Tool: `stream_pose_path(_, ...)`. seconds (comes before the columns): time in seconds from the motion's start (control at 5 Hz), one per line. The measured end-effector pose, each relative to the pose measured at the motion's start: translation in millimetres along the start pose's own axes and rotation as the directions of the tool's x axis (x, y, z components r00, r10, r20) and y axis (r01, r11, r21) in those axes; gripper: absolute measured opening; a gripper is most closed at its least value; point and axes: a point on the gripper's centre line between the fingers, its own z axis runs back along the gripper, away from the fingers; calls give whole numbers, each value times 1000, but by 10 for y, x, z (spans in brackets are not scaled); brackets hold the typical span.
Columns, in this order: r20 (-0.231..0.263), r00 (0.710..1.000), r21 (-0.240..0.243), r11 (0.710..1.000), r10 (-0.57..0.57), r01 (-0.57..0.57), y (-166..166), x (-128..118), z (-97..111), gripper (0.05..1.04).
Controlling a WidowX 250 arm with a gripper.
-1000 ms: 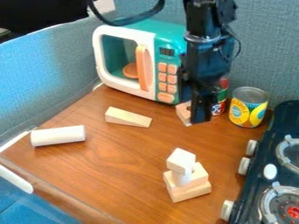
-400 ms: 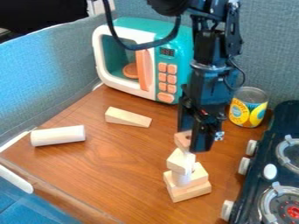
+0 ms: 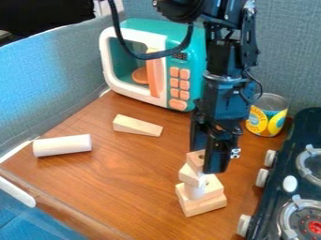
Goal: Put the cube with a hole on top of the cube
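Because the lower cube (image 3: 188,175) sits on a narrow post (image 3: 195,191), the gripper (image 3: 206,159), clamped on the holed cube (image 3: 195,161) just above, could topple the stack by pressing hard or releasing off-centre.

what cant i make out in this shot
All in the camera view:
- pale wooden block with a hole: right side, behind the black gripper
- pale wooden cube below: top, mostly behind that block
- yellow-labelled metal can: left edge, behind the black arm
- black toy stove: right side, cut off by the right edge
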Motion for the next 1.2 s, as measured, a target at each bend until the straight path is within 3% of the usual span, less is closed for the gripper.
stream_pose_path(0.2, -6, 1000, 3, 1000, 26, -26, 34, -35, -34, 582)
stream_pose_path(0.4, -44, 998, 29, 998, 52, -50, 106, -60, -115, 582)
stream_pose_path(0.6, -69, 996, 130, 991, 51, -42, 171, -45, -133, 581)
stream_pose_path(0.8, -82, 995, 133, 990, 48, -37, 164, -37, -172, 582)
stream_pose_path(1.0, -87, 995, 131, 990, 54, -42, 162, -42, -173, 649)
stream_pose_path(1.2, -99, 993, 115, 992, 61, -49, 149, -36, -185, 944)
